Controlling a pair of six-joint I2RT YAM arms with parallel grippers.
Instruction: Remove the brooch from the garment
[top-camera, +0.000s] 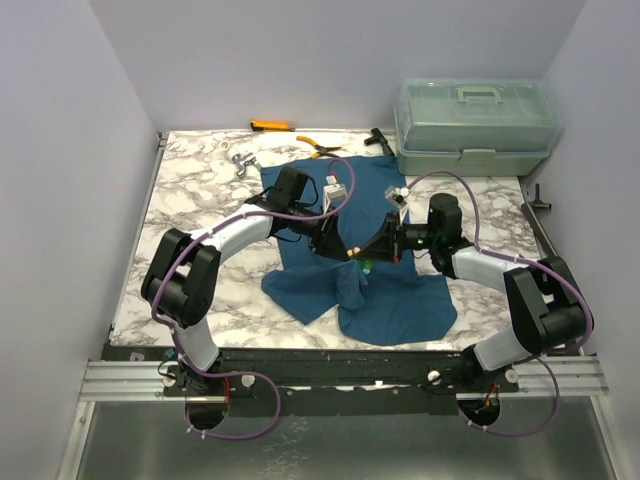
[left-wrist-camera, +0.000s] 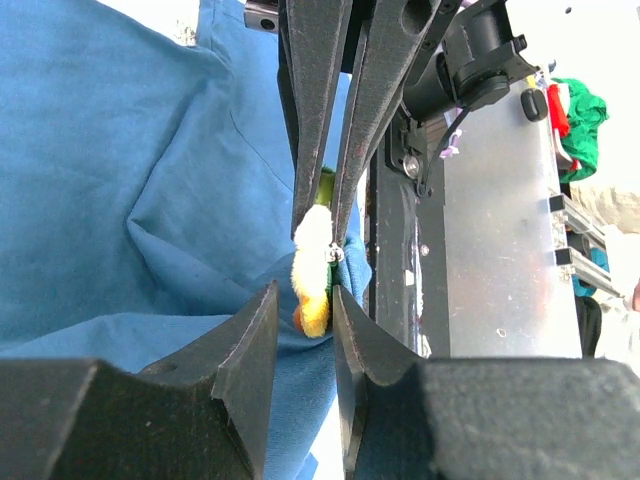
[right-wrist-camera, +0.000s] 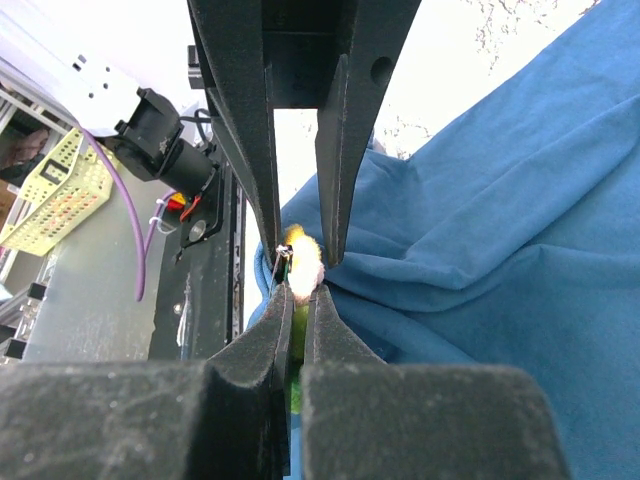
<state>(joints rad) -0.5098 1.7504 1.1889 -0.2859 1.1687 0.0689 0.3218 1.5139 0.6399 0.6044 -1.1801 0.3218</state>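
Observation:
The dark teal garment (top-camera: 400, 300) lies rumpled across the marble table, and a fold of it is drawn up where both grippers meet. Just above that fold is the brooch (top-camera: 365, 265), a small fuzzy cluster of yellow, pale pink and green (right-wrist-camera: 300, 270). My right gripper (right-wrist-camera: 300, 290) is shut on the brooch, with green showing between its pads. In the left wrist view its fingers (left-wrist-camera: 318, 120) come down from above onto the brooch (left-wrist-camera: 315, 300). My left gripper (left-wrist-camera: 305, 290) faces it, jaws a little apart on either side of the yellow tuft, and blue cloth (left-wrist-camera: 120, 180) lies behind.
A translucent lidded box (top-camera: 475, 125) stands at the back right. Along the back edge lie an orange-handled tool (top-camera: 270, 126), pliers (top-camera: 322, 150) and small metal parts (top-camera: 240, 162). Bare marble table (top-camera: 200, 190) shows to the left of the garment.

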